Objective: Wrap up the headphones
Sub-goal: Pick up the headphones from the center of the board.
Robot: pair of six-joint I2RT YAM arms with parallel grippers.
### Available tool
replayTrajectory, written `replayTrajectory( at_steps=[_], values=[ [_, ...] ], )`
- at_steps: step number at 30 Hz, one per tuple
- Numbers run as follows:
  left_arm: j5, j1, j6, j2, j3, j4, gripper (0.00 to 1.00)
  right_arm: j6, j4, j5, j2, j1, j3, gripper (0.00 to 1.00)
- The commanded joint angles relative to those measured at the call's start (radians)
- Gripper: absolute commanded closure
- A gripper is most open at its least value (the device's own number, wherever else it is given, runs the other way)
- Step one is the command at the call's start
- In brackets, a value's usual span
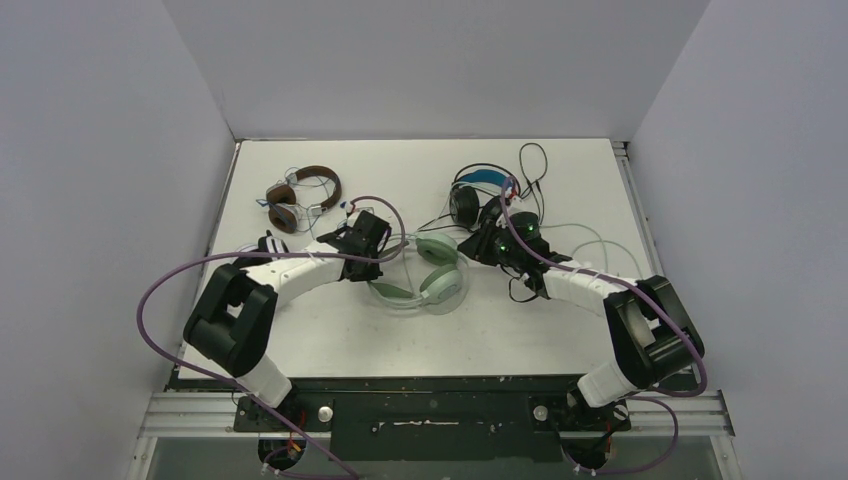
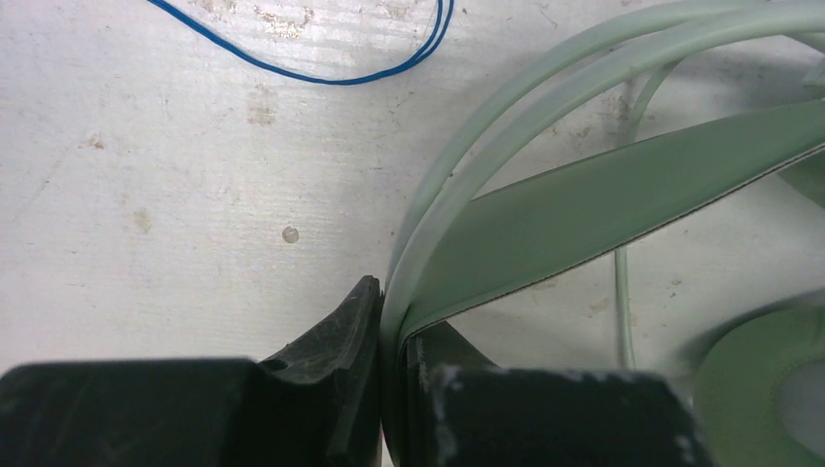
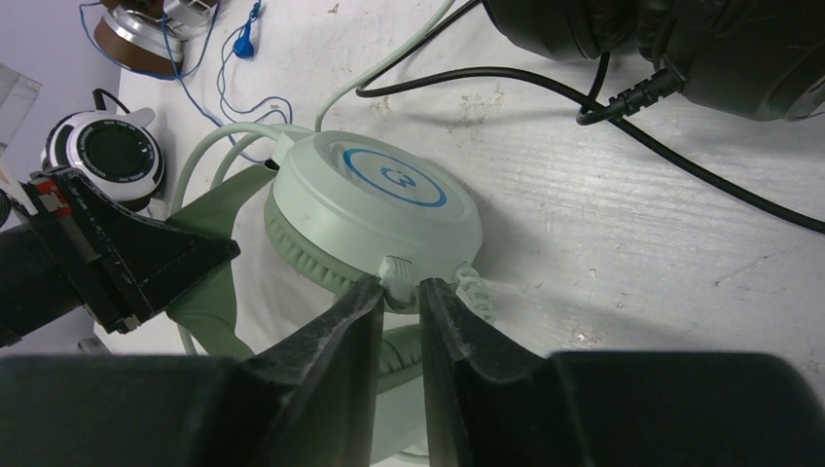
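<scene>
The mint green headphones (image 1: 440, 283) lie mid-table between both arms. My left gripper (image 1: 388, 250) (image 2: 391, 297) is shut on their headband (image 2: 584, 209), pinching the thin bands against the flat strap. My right gripper (image 1: 472, 255) (image 3: 399, 284) is slightly open at a small tab at the rim of one mint ear cup (image 3: 379, 199). The brown headphones (image 1: 300, 195) (image 3: 146, 24) sit at the back left. The black headphones with a blue band (image 1: 480, 188) (image 3: 681, 39) are at the back right. A white headset ear cup (image 3: 112, 151) shows beside the left arm.
A thin blue cord (image 2: 321, 73) loops on the table beyond the left fingers. A black cord with its plug (image 3: 632, 97) runs past the mint ear cup. Pale mint cord (image 1: 600, 245) curls at the right. Grey walls enclose the table on three sides.
</scene>
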Motion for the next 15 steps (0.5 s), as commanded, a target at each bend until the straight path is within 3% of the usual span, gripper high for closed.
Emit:
replayTrajectory(
  at_steps=[1,5,9,15],
  values=[
    [0.013,-0.007,0.010,-0.076,0.010,0.072,1.00,-0.091,-0.006,-0.020,-0.051,-0.009,0.041,0.73],
    [0.035,0.001,-0.021,-0.102,0.007,0.070,1.00,-0.144,-0.016,-0.011,-0.129,-0.010,0.028,0.53],
    [0.046,0.017,-0.078,-0.144,0.002,0.064,1.00,-0.187,0.011,0.033,-0.270,-0.012,-0.047,0.40],
    [0.038,0.037,-0.108,-0.260,-0.039,0.094,1.00,-0.234,0.059,0.074,-0.504,-0.015,-0.197,0.37]
  ],
)
